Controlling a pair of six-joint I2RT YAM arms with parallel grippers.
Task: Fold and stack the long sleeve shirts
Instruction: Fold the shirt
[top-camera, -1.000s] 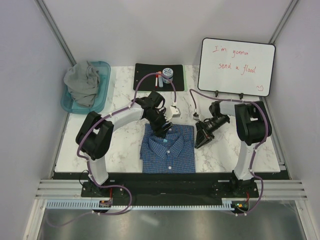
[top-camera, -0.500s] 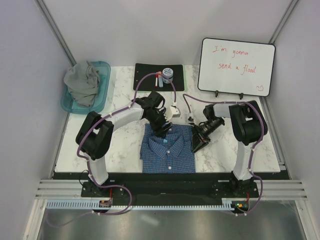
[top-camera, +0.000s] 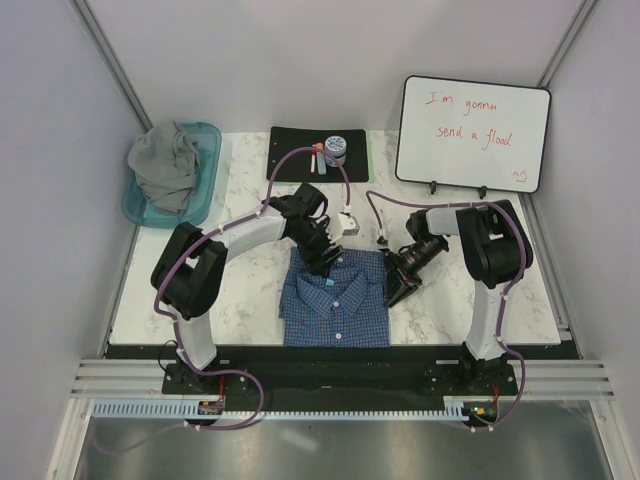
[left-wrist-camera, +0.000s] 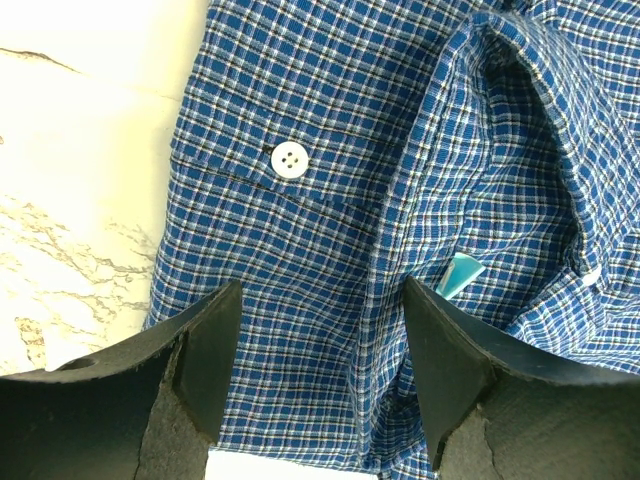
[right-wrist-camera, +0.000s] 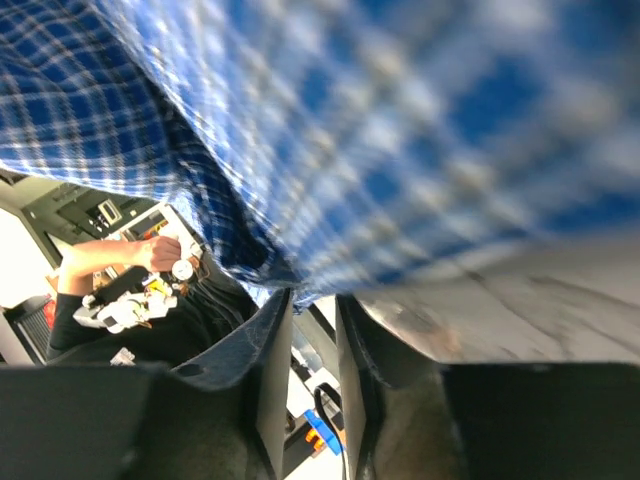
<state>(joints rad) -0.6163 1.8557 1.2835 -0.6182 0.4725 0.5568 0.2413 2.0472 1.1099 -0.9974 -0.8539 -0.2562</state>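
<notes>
Item one: blue-and-white fine-check woven shirt (top-camera: 335, 310), folded, at table centre. Left gripper (left-wrist-camera: 320, 300) released, jaws spread over the collar. Right gripper (right-wrist-camera: 312, 300) nearly closed at the shirt's right edge; we cannot tell whether cloth is caught.

Item two: plain grey soft shirt (top-camera: 165, 165), heaped in the translucent teal plastic tub (top-camera: 133, 212), far left.

We would square the right edge gently, without dragging the fold.

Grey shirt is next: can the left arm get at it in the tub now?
Probably yes: the left tool is open over the checked shirt, and the grey shirt lies uncovered in the tub.
</notes>
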